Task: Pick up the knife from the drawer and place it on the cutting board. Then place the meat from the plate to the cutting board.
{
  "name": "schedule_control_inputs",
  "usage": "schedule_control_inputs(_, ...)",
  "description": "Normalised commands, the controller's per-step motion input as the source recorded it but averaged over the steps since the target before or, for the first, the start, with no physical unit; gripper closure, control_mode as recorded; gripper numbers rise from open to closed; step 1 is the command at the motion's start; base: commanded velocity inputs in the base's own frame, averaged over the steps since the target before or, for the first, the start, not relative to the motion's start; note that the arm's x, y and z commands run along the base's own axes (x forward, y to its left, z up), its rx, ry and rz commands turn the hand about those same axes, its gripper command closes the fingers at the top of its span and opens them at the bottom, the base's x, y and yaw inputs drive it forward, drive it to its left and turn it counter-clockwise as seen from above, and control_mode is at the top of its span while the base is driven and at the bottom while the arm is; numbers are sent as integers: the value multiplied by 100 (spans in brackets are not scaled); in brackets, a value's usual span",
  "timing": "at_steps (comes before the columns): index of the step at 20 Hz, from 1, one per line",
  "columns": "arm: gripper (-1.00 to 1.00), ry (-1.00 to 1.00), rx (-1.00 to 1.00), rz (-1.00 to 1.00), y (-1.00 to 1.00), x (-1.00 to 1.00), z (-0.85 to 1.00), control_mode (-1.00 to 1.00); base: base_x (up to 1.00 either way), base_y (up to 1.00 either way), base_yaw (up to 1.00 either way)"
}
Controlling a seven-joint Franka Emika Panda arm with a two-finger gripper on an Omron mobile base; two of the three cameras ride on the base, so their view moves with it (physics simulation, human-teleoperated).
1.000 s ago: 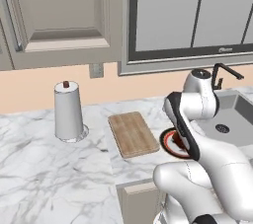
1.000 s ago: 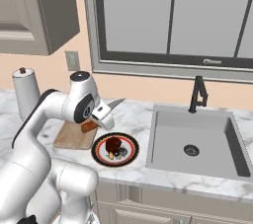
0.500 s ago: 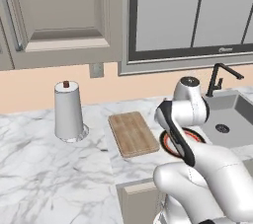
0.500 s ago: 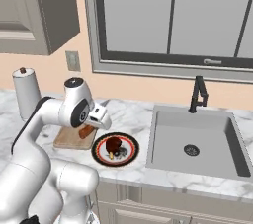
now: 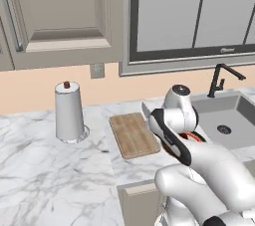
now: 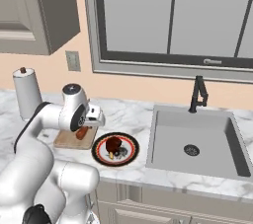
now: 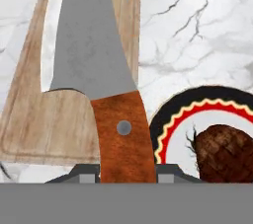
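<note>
Claw [image 7: 126,171] is clamped on the knife [image 7: 99,77], fingers [image 7: 83,172] pressed to both sides of the handle at the bottom centre of the hand view. Knife: reddish-brown wood-grain handle with one silver rivet, broad dull grey blade with a paler edge along its left side, blade pointing to the top of the frame. It is held up over the cutting board [image 7: 44,119]; whether it touches the board, can't tell.

Cutting board: light-brown, visible grain, rounded corners, thin groove near the rim, lying flat on the white marble counter [image 7: 197,25]. In the left base view the cutting board [image 5: 133,134] sits centre frame, with the blade tip of the knife [image 5: 145,110] poking up just beside its right edge, next to the arm.

Plate [image 7: 170,119] at lower right of the hand view: black ring, red and yellow scalloped band, white centre. Meat [image 7: 225,151] sits on it, dark reddish-brown lump with a cross-hatched surface. Right base view: plate [image 6: 128,156] just right of the cutting board [image 6: 66,141], meat [image 6: 113,144] on it, knife [image 6: 82,132] handle under the claw [image 6: 88,122].

Paper towel roll [image 5: 68,112] stands left of the board, sink [image 5: 226,120] at the right.
</note>
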Motion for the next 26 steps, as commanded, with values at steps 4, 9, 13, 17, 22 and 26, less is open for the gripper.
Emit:
schedule_control_inputs(4,100,0,-1,25,35,41,-20,-100,0,0,0)
schedule_control_inputs(9,100,10,0,6,13,50,-28,-100,0,0,0)
schedule_control_inputs(13,100,16,0,-1,11,39,-12,-100,0,0,0)
schedule_control_inputs(17,100,12,0,-2,13,30,-13,-100,0,0,0)
schedule_control_inputs(22,100,5,0,0,10,14,-22,-100,0,0,0)
schedule_control_inputs(26,100,0,0,0,6,6,-49,-100,0,0,0)
